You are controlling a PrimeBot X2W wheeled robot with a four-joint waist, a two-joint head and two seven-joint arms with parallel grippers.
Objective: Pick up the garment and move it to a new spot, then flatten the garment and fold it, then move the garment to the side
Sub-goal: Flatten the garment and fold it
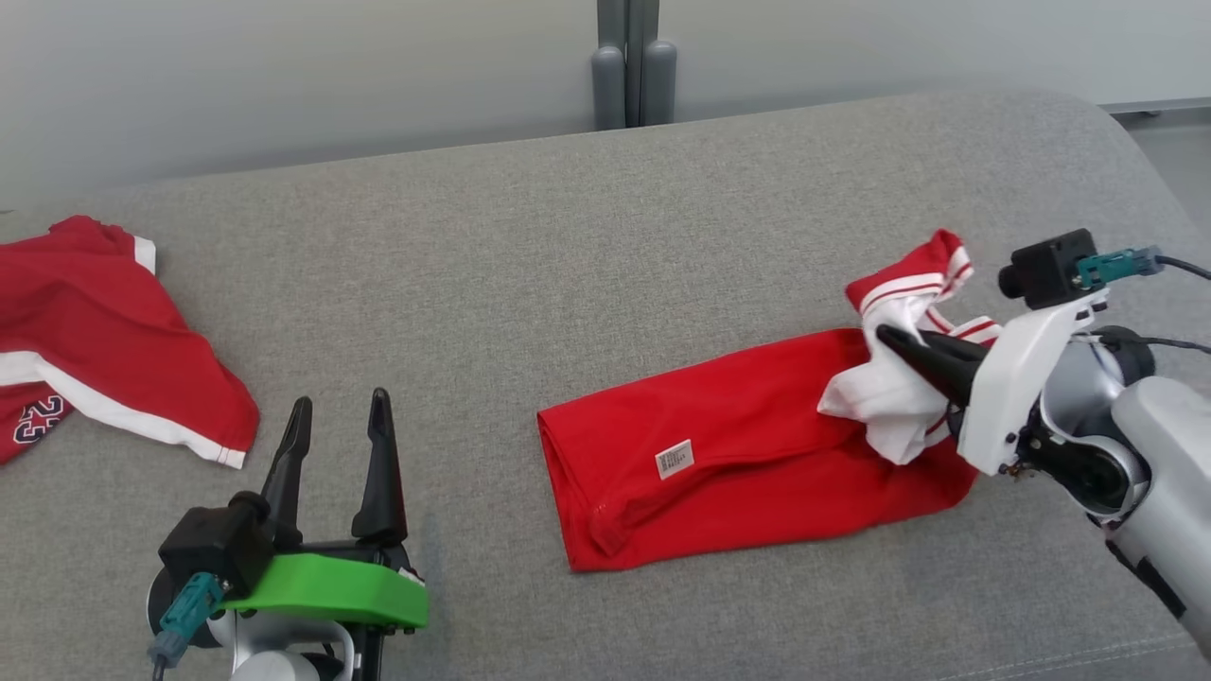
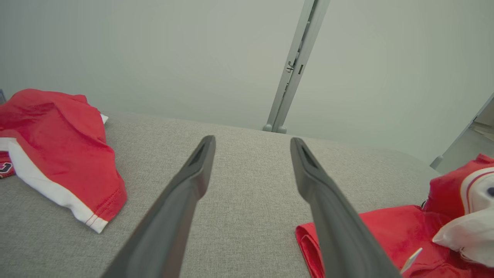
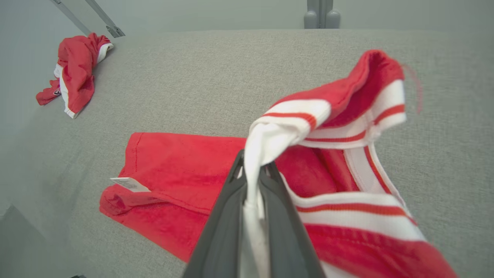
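My right claw [image 1: 889, 336] [image 3: 254, 164] is shut tight on the garment [image 1: 738, 445] [image 3: 185, 158]. It pinches a white bit of cloth at the garment's right end. That end is lifted up a little. Its white and red striped edge [image 1: 908, 288] [image 3: 339, 104] flops over above the claw's tips.

The rest of the garment lies flat on the grey bench [image 1: 530, 265] [image 3: 193, 77], toward the right side. Its left end is a folded edge. A small white label [image 1: 674, 459] [image 3: 129, 184] sits near that edge.

My left claw [image 1: 341, 399] [image 2: 252, 139] is wide apart and holds nothing. It hovers high at the front left, over bare bench. In the left wrist view the garment's left edge [image 2: 389, 227] is just beside my right-hand finger.

Another red piece of clothing [image 1: 104, 350] [image 2: 61, 135] [image 3: 77, 65] with white trim lies bunched at the far left of the bench. It is well apart from the garment.

Between the two red things is a big bare patch of bench. There is more bare bench behind the garment, all the way to the back edge by the wall. A grey post [image 1: 632, 66] stands there. The bench's rounded right corner [image 1: 1135, 161] is behind my right arm.
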